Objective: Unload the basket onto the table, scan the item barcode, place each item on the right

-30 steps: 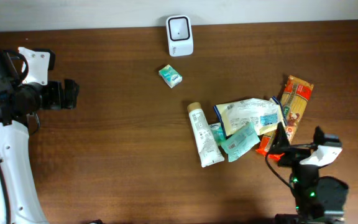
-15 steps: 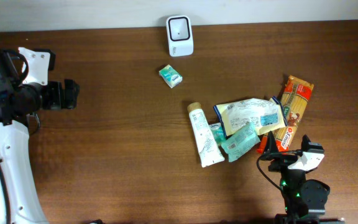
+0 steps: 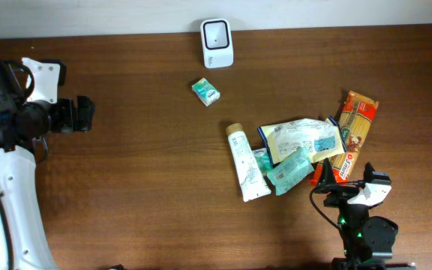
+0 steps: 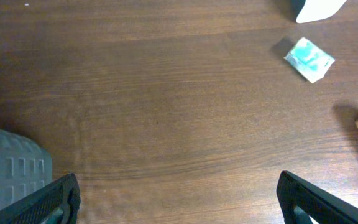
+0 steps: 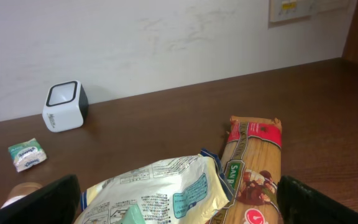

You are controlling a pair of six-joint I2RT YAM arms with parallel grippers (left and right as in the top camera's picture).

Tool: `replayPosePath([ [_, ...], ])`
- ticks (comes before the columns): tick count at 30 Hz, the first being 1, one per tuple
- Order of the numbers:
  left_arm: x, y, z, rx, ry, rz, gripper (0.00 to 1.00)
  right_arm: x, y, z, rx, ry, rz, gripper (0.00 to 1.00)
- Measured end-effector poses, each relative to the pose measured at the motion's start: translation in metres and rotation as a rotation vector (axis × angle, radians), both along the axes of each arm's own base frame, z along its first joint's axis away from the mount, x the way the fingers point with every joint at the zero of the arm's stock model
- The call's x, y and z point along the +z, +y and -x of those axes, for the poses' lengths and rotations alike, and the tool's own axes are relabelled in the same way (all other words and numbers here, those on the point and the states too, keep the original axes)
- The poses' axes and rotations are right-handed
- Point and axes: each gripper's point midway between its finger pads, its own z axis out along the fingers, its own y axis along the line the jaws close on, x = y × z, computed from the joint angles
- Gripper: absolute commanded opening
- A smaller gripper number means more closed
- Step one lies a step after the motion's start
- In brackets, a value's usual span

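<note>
A white barcode scanner [image 3: 217, 33] stands at the table's back edge, with a small teal packet [image 3: 206, 91] just in front of it. To the right lies a pile: a white tube [image 3: 246, 163], a pale yellow pouch [image 3: 300, 139], a teal packet [image 3: 289, 171] and a spaghetti pack [image 3: 355, 131]. My right gripper [image 3: 349, 184] is open at the pile's near side; in its wrist view the pouch [image 5: 160, 190] and spaghetti [image 5: 250, 162] lie ahead of the right gripper [image 5: 182, 202]. My left gripper [image 3: 88, 114] is open at the far left, the left gripper [image 4: 179, 205] over bare wood.
The left arm's white body [image 3: 10, 202] fills the left edge. A wall [image 5: 166, 37] rises right behind the scanner [image 5: 65, 106]. The small teal packet [image 4: 309, 59] shows far right in the left wrist view. Dark wood tabletop [image 3: 141, 165] spreads between the arms.
The right gripper moved straight down, then held still. The left arm and the items have not moved.
</note>
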Motion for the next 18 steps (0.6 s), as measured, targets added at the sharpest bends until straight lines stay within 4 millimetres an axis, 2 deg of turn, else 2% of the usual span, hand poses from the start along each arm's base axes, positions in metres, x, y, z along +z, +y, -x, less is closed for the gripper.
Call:
replayPosePath([
  [2,-0.006,-0.004,-0.009,-0.019,-0.081,-0.021,0.99,0.0,0.0,0.0,0.0,0.0,0.0,0.99],
  [3,-0.005,-0.009,-0.022,-0.046,-0.205,-0.049,0.99,0.0,0.0,0.0,0.0,-0.001,0.0,0.98],
  [5,-0.026,-0.032,-0.018,-0.116,-0.358,-0.066,0.99,0.0,0.0,0.0,-0.001,-0.002,0.0,0.99],
  [7,-0.041,-0.043,-0.004,-0.141,-0.431,-0.077,0.99,0.0,0.0,0.0,-0.001,-0.004,0.0,0.99],
  [10,-0.067,-0.055,0.03,-0.162,-0.577,-0.115,0.99,0.0,0.0,0.0,-0.002,-0.003,0.0,0.99],
  [15,-0.112,-0.068,0.075,-0.176,-0.656,-0.134,0.99,0.0,0.0,0.0,-0.001,-0.004,0.001,0.99],
  [18,-0.117,-0.072,0.091,-0.17,-0.722,-0.164,0.99,0.0,0.0,0.0,-0.002,-0.004,0.0,0.98],
])
